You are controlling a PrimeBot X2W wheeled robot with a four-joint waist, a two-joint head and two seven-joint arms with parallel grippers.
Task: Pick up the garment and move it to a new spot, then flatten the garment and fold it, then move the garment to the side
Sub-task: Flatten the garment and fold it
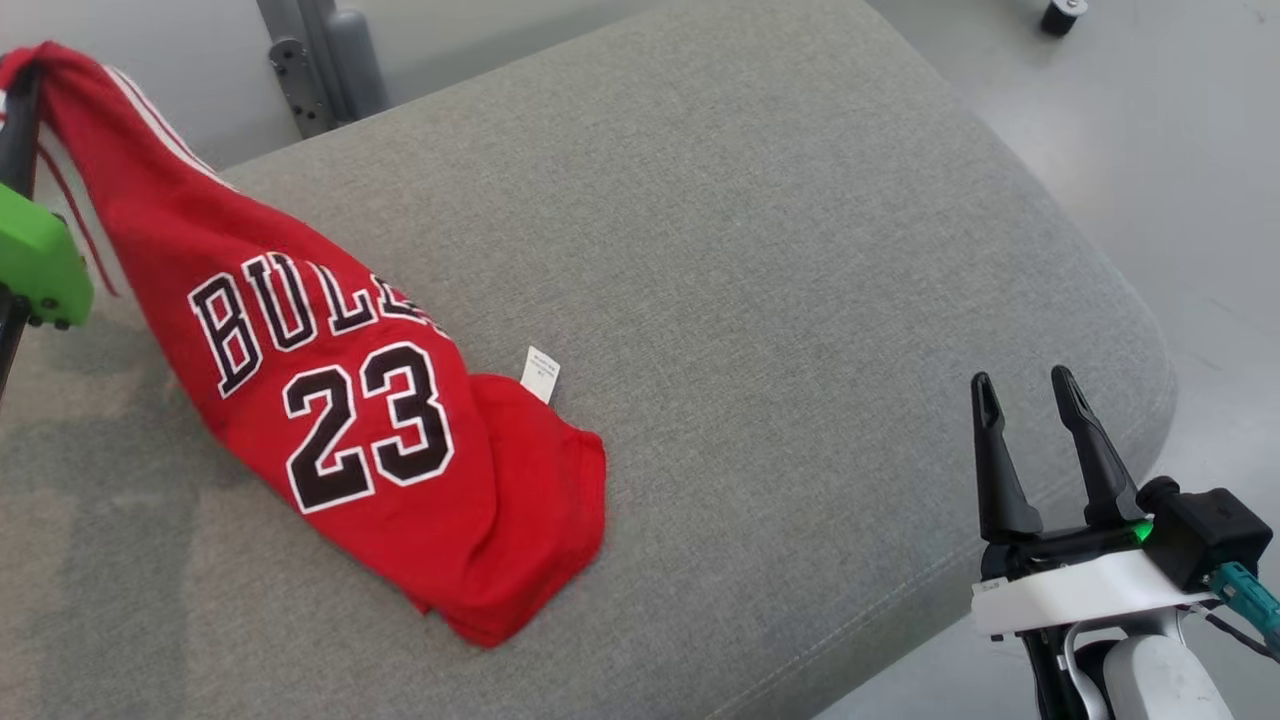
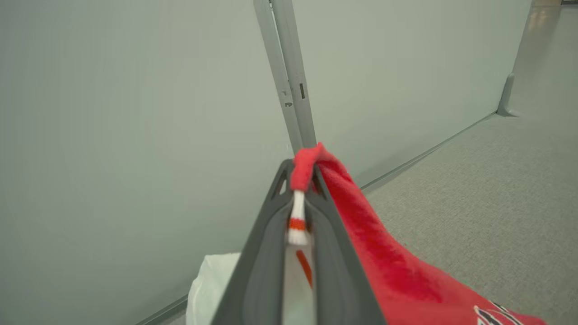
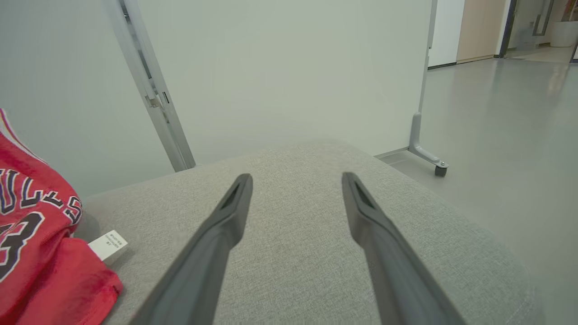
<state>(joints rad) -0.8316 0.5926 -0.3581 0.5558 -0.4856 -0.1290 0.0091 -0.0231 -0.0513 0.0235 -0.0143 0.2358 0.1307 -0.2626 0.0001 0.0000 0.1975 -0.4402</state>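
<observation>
The garment (image 1: 340, 400) is a red basketball jersey with black "BULLS 23" lettering. One end hangs lifted at the head view's upper left, while its lower part rests crumpled on the grey cushion (image 1: 760, 250). My left gripper (image 2: 300, 180) is shut on the garment (image 2: 384, 262) at its white-and-red trimmed edge; in the head view my left gripper (image 1: 22, 75) holds that raised end. My right gripper (image 1: 1025, 385) stands open and empty over the cushion's near right corner, well right of the jersey. In the right wrist view my right gripper (image 3: 295, 180) points across the cushion, with the garment (image 3: 40, 243) at left.
A white care label (image 1: 540, 374) sticks out of the jersey. A grey partition wall with a metal post (image 1: 310, 60) stands behind the cushion. Grey floor (image 1: 1180, 130) lies to the right, with a partition foot on a caster (image 3: 429, 155).
</observation>
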